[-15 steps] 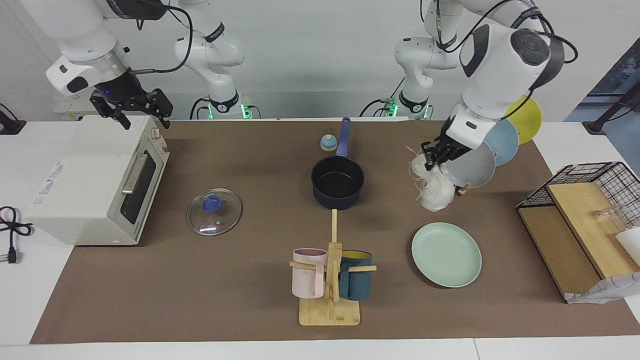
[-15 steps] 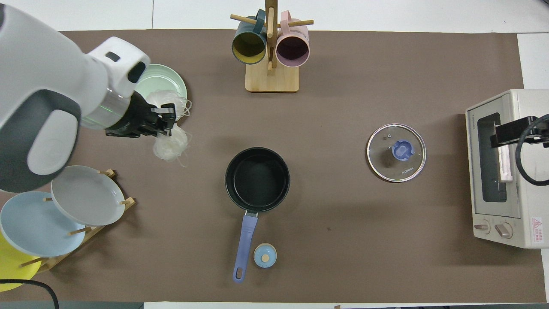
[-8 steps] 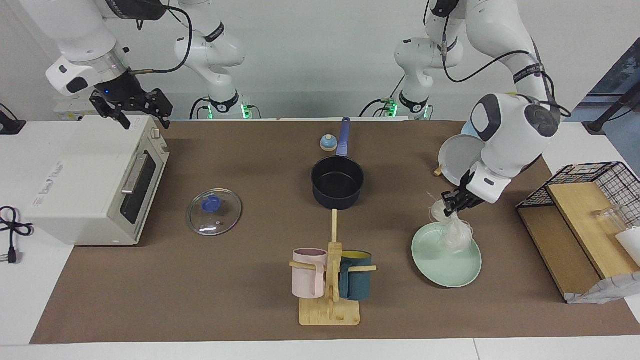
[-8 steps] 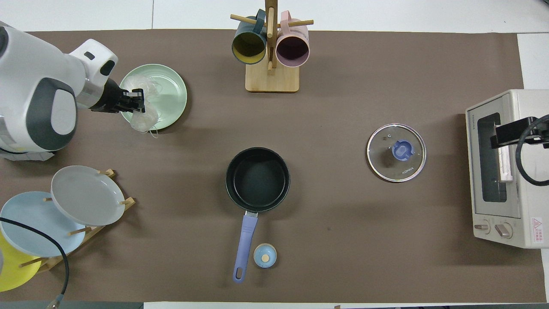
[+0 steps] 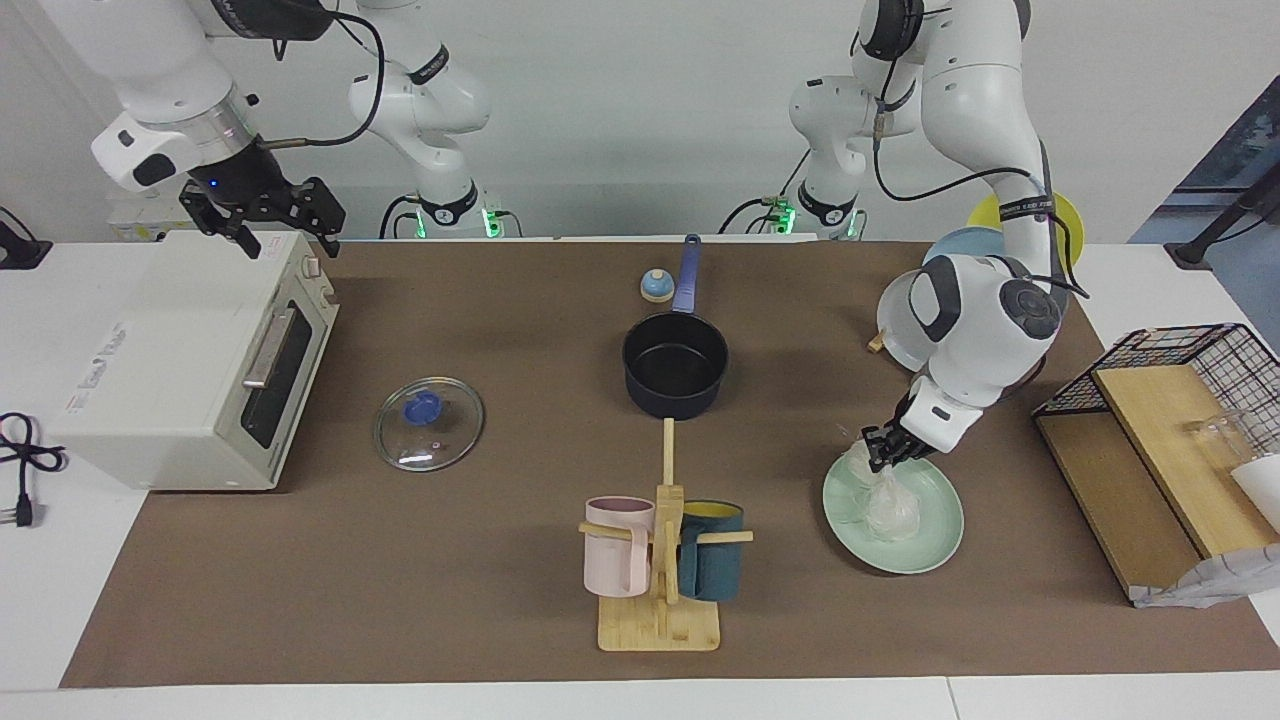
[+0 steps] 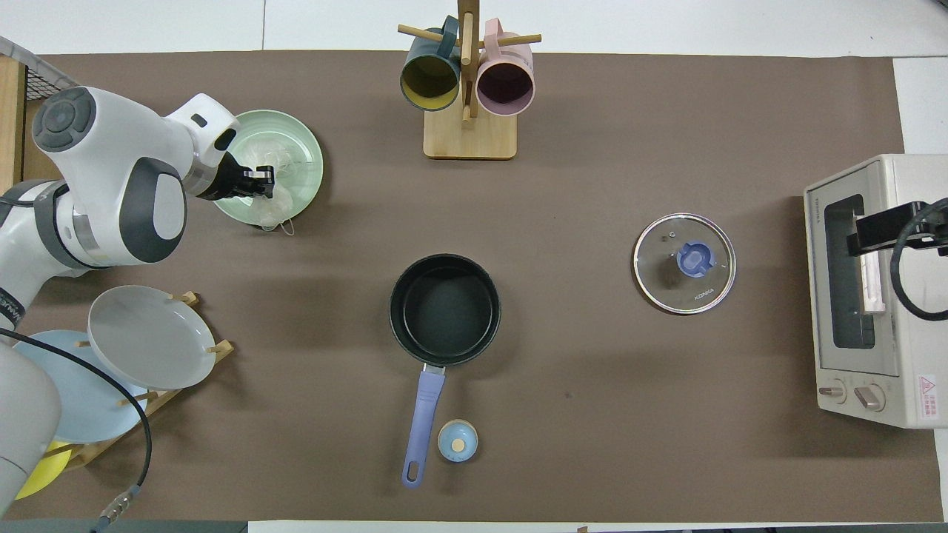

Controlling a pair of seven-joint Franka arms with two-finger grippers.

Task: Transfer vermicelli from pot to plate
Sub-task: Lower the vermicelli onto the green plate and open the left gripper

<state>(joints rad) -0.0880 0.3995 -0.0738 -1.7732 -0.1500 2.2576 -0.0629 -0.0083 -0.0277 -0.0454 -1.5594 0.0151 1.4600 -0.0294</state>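
While the left end effector (image 5: pixel 882 452) stays low over the mint-green plate (image 5: pixel 930 545), its fingers are clamped on the vermicelli (image 5: pixel 886 505), whose lower clump rests on the plate. Pot (image 5: pixel 675 366): mid-table, nothing inside, handle toward the robots, nearer to them than the plate. Right end effector (image 5: pixel 262 215): waiting above the toaster oven (image 5: pixel 180 365), fingers spread apart. Glass lid (image 5: pixel 429 423): flat on the table beside the oven.

Bright, even light from above; soft shadows beside objects; both views sharp.
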